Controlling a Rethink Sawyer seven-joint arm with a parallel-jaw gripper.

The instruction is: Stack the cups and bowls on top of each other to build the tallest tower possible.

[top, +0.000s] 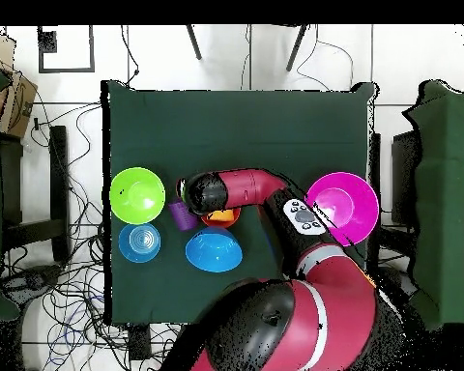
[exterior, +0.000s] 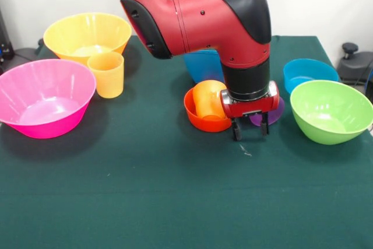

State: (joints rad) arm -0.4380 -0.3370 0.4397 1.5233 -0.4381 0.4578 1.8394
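A small red-orange bowl point(exterior: 201, 118) sits at mid-table with an orange cup point(exterior: 207, 98) lying tipped in it. In the overhead view only a sliver of that bowl point(top: 222, 219) shows under the arm. My gripper point(exterior: 250, 130) points down just right of the bowl, close above the cloth, open and empty. Right behind it lies a purple piece point(exterior: 275, 112) point(top: 184, 215), mostly hidden, cup or bowl I cannot tell. A yellow-orange cup point(exterior: 107, 74) stands upright between the big yellow bowl point(exterior: 87, 34) and the big pink bowl point(exterior: 44, 97) point(top: 342, 207).
A lime green bowl point(exterior: 332, 112) point(top: 137, 195) and a small blue bowl point(exterior: 310, 74) point(top: 139, 242) stand at the right of the front view. A medium blue bowl point(exterior: 204, 65) point(top: 214, 250) sits behind the arm. The green cloth point(exterior: 175, 196) ends at the table's edges.
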